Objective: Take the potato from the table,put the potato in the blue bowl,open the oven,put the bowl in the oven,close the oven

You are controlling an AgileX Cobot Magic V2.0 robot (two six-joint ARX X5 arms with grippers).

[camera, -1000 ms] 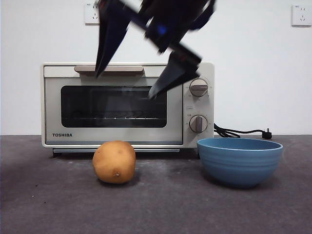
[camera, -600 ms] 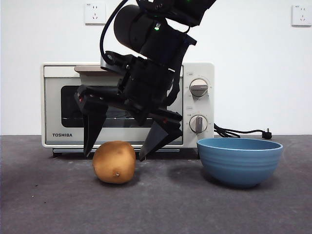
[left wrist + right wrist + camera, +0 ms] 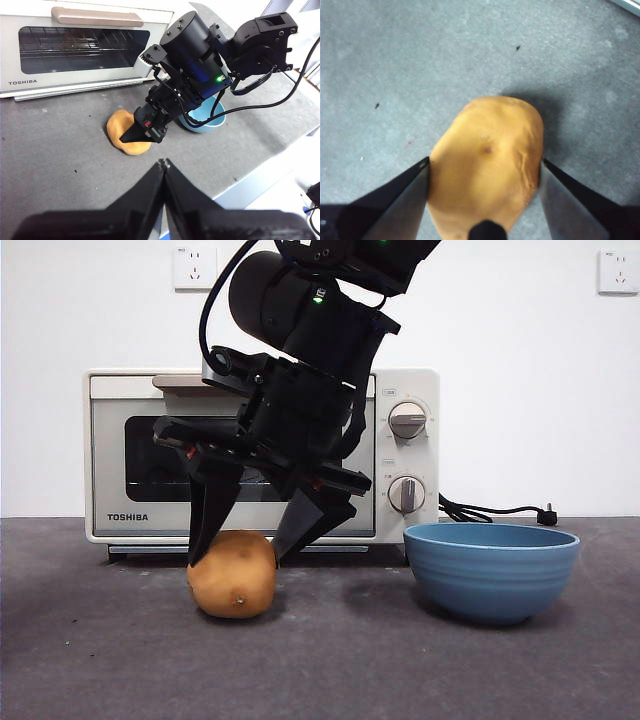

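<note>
Front view: the bench (image 3: 100,660) carries the oven (image 3: 262,455) at the rear, door closed, with the blue bowl (image 3: 491,570) standing empty at the 3 o'clock side of the potato (image 3: 232,575). The potato rests on the bench ahead of the oven door. The right gripper (image 3: 243,548) stands over it from 12 o'clock, jaws partly open and set against both flanks of the potato. The left gripper (image 3: 164,163) hangs well apart, jaws closed together on nothing.
</note>
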